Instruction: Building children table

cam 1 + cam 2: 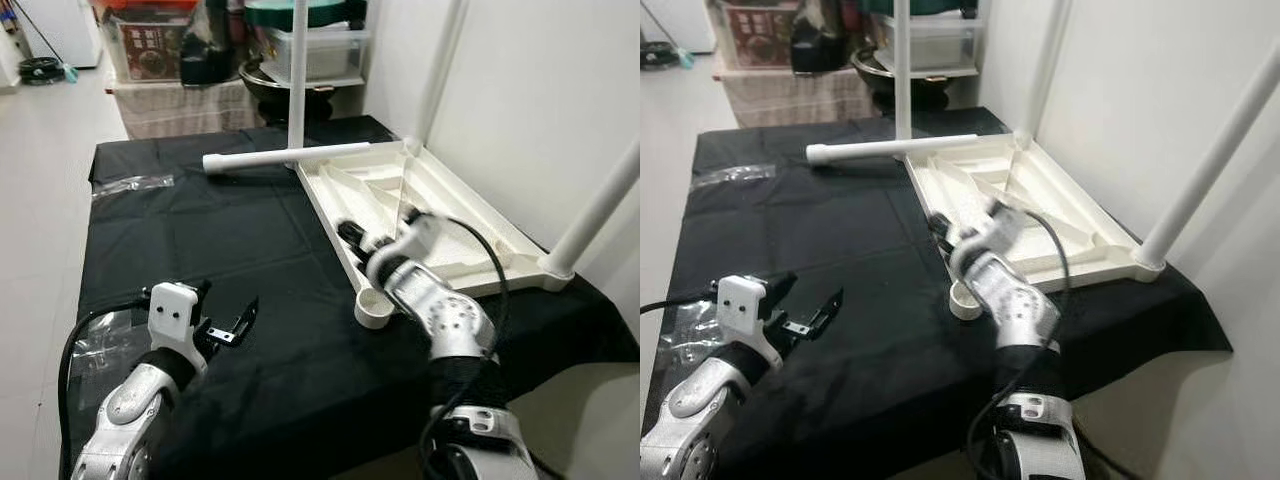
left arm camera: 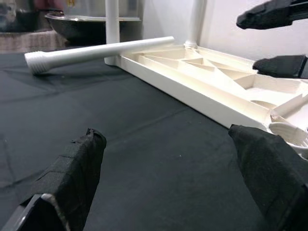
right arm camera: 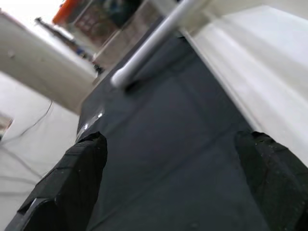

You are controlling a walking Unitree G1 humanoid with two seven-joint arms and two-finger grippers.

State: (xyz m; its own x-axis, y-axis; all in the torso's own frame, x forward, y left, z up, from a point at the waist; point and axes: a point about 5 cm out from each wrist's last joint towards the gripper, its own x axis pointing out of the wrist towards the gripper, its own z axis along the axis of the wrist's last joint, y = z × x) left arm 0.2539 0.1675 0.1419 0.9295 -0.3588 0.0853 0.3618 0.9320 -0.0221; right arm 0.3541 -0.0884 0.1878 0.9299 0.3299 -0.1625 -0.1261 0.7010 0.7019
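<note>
Left gripper: hovers low over the black cloth at the near left, fingers spread wide with nothing between them. A clear plastic bag lies beside its arm; a strip of clear tape lies toward the far left edge of the cloth.

Loose leg: a white tube lying flat at the far side of the cloth. Its long axis runs across the scene, the threaded end pointing to the robot's left, the other end touching the far corner of the tabletop.

Tabletop: white, upside down, ribbed underside up, resting on the right half of the cloth beside the wall. Three legs already stand upright from its corners. The near-left socket is open.

Right gripper: blurred, at the near-left rim of the tabletop just above the socket; in its wrist view the fingers stand wide apart, gripping nothing.

Step in hand, as judged: fitting the fourth leg. It would go best with the leg grasped mid-length, turned upright with the threaded end down, centred over the open socket and screwed in while the tabletop is steadied.
</note>
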